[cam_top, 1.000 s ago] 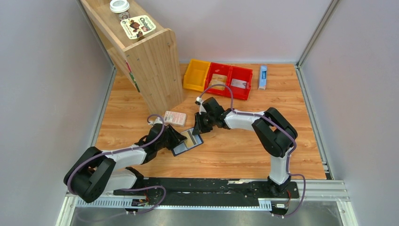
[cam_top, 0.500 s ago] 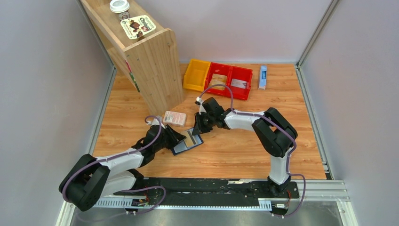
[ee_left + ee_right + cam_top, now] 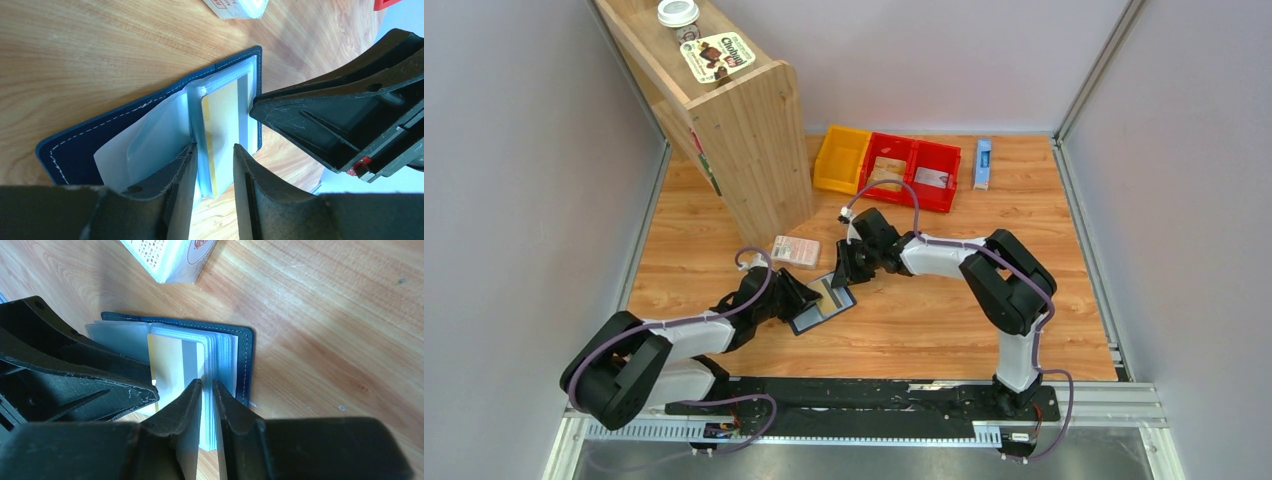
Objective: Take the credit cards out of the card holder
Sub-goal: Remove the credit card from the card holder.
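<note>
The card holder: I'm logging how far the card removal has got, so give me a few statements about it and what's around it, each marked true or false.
1. The soft navy-blue bifold card holder lies open on the wooden table. True.
2. The thin tan-yellow credit card is already out, flat on the wood. False: it sits in a clear plastic sleeve inside the holder.
3. The right gripper has its fingers almost together on the sleeve edges. True.
4. The pink-and-white packet lies on top of the holder. False: it lies on the table beyond the holder, apart from it.
</note>
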Robot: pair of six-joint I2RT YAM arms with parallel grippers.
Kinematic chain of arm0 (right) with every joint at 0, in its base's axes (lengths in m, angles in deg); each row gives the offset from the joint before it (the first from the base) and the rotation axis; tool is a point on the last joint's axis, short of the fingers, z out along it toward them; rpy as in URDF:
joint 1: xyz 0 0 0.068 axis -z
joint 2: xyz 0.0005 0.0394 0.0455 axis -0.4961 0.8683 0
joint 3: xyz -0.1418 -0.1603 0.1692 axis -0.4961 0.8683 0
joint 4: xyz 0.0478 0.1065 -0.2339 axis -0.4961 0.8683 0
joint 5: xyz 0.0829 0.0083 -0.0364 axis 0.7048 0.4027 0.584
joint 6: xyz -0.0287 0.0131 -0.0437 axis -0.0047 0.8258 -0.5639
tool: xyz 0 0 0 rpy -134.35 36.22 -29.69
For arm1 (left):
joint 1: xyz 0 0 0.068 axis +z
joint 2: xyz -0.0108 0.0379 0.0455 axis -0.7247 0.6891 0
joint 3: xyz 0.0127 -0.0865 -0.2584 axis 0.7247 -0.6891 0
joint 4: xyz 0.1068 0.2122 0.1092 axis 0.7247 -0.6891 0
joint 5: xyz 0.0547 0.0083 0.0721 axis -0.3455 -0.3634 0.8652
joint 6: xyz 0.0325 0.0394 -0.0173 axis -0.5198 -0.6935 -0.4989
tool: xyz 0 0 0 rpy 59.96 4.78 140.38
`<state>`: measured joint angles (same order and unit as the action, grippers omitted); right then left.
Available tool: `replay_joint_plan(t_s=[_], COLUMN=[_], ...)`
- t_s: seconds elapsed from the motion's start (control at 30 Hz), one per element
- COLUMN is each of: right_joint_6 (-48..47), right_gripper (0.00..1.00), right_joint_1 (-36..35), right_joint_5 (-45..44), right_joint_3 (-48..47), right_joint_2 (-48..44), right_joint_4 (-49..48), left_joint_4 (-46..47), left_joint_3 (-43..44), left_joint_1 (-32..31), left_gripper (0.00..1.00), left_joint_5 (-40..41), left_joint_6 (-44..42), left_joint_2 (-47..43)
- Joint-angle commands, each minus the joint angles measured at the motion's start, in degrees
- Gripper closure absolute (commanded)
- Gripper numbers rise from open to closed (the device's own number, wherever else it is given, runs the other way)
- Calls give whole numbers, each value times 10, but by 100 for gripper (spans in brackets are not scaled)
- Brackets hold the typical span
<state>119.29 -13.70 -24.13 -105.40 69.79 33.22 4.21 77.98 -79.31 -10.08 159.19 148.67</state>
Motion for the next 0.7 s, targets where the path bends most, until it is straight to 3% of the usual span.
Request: replay_joint_plan(t_s=[0.0, 0.37, 0.67], right_joint_6=[-13, -24, -14], right_gripper=[75, 64, 83], right_joint_1=[-8, -8, -8], right_joint_5=[-39, -41, -20], right_joint_3=[6, -29, -25], right_joint_2=[-25, -53, -38], right_joint_4=[33, 53, 34], left_joint_4=[-40, -47, -28], left_joint_3=[-9, -11, -12], left_joint_1=[1, 1, 1], left_gripper=[56, 54, 54], left_joint_5=[25, 27, 16], left_joint_6=[6, -2, 0], left_joint_2=[-17, -34, -22])
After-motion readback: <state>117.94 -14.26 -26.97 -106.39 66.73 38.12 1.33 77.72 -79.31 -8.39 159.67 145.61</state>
